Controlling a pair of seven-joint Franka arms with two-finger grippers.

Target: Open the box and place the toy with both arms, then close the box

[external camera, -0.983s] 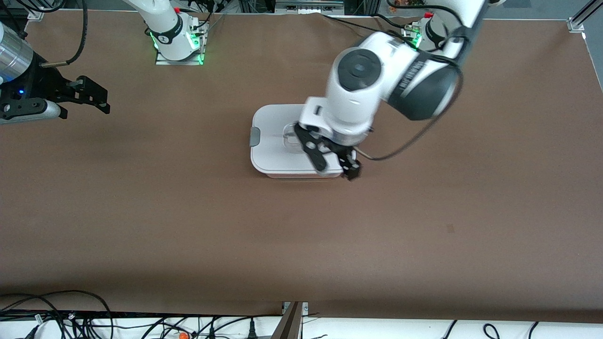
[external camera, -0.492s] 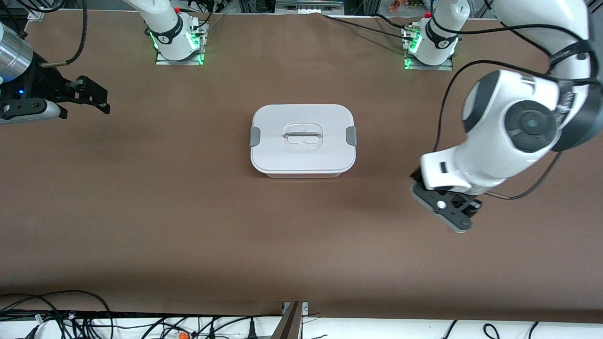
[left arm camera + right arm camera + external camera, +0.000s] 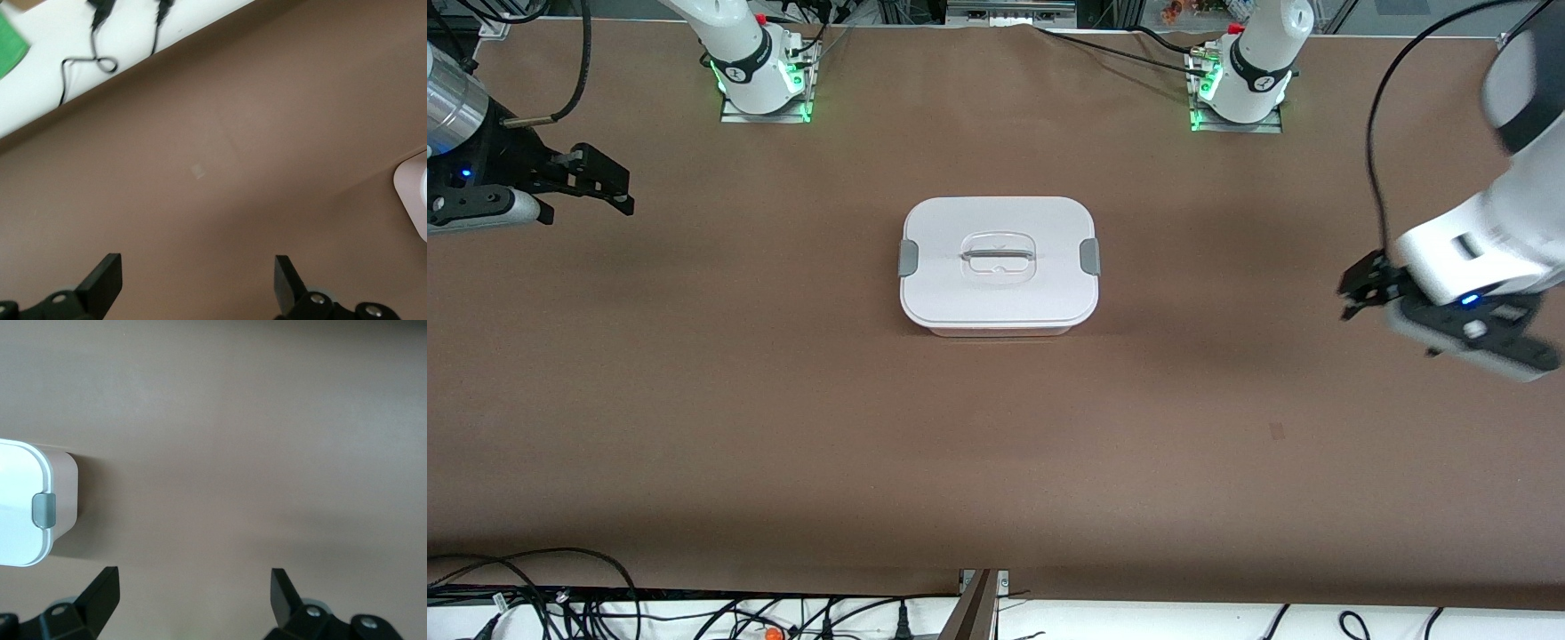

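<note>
1. The box (image 3: 999, 265) sits mid-table with its lid (image 3: 996, 227) on flat and both grey clips (image 3: 908, 258) at its ends. I judge it shut.
2. My left claw (image 3: 1356, 289) hangs over bare table (image 3: 996, 444), well apart from the box, toward the left arm's end. Its fingers (image 3: 103, 283) are spread wide with nothing between them; in the left wrist view only a corner of the box shows at the edge.
3. My right claw (image 3: 605, 182) hangs over the table well apart from the box, toward the right arm's end. Its fingers (image 3: 100, 593) are also spread wide and empty. The right wrist view shows the box's end with one clip.
4. I see no toy anywhere on the table. Whether it lies inside the box I cannot tell, as the lid hides the inside.
5. My reading: with the box closed, both claws empty and clear of it, and no toy in sight, the work looks either finished or not begun. The frames alone cannot settle which.
6. If it is finished, nothing is left; if not, the clips come first.
</note>
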